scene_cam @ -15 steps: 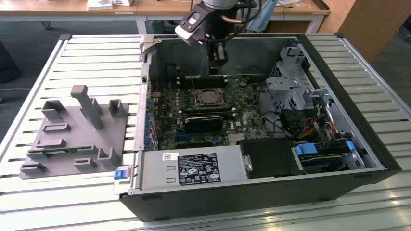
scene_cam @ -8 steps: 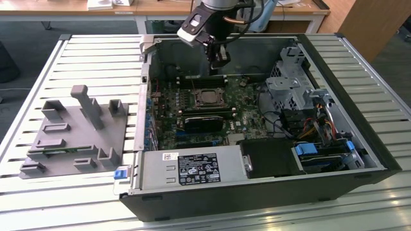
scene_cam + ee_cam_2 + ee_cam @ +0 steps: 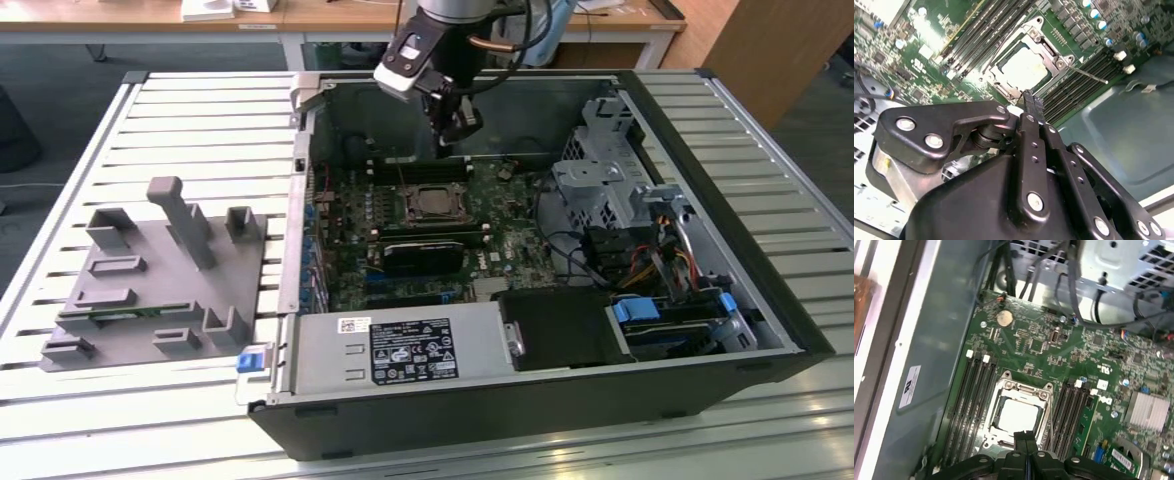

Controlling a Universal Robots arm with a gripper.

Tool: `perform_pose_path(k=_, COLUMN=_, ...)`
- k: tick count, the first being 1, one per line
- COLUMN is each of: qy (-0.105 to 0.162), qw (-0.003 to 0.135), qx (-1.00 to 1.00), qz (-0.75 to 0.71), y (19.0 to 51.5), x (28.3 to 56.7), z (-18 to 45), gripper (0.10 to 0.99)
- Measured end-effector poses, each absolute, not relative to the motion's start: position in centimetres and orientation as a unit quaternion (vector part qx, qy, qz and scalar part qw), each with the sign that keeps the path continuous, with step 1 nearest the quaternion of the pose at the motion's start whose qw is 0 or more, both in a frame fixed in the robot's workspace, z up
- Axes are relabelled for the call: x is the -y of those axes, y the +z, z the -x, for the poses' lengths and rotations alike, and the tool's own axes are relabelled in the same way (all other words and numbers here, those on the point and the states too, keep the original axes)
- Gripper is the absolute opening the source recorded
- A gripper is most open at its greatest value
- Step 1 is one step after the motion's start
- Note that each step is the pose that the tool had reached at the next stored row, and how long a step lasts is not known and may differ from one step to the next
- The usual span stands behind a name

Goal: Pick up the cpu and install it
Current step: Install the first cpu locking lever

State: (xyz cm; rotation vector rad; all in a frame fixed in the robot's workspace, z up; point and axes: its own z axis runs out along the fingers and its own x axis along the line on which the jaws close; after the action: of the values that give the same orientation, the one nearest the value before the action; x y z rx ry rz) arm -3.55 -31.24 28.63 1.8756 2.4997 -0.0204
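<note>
The cpu point(image 3: 430, 203) lies flat in the metal-framed socket point(image 3: 407, 189) on the green motherboard point(image 3: 503, 225) inside the open computer case. Its shiny silver top shows in both wrist views point(image 3: 1024, 67) point(image 3: 1016, 417), ringed by the socket frame point(image 3: 1004, 390). My gripper point(image 3: 458, 135) hangs above the board, a little toward the case's back wall from the socket. Its two black fingers are pressed together, shut, with nothing between them point(image 3: 1031, 102) point(image 3: 1025, 437). The gripper is apart from the cpu.
A black heatsink block point(image 3: 420, 255) sits in front of the socket. Memory slots point(image 3: 976, 390) flank the socket. The power supply point(image 3: 400, 350), drive cage point(image 3: 601, 180) and cables point(image 3: 641, 260) crowd the case. A grey fixture point(image 3: 147, 280) stands on the slatted table point(image 3: 200, 120).
</note>
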Motion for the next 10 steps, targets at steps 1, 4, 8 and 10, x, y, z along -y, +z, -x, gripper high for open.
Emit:
perform_pose_path(k=1, qy=-0.007, qw=0.008, qx=-0.805, qz=-0.593, y=28.62, x=31.24, z=3.55, gripper=0.106)
perform_pose_path(k=4, qy=-0.006, qw=0.008, qx=-0.821, qz=-0.571, y=28.53, x=31.24, z=3.55, gripper=0.106)
perform_pose_path(k=8, qy=-0.006, qw=0.009, qx=-0.841, qz=-0.54, y=28.46, x=31.24, z=3.55, gripper=0.106)
perform_pose_path(k=10, qy=-0.006, qw=0.009, qx=-0.851, qz=-0.525, y=28.43, x=31.24, z=3.55, gripper=0.106)
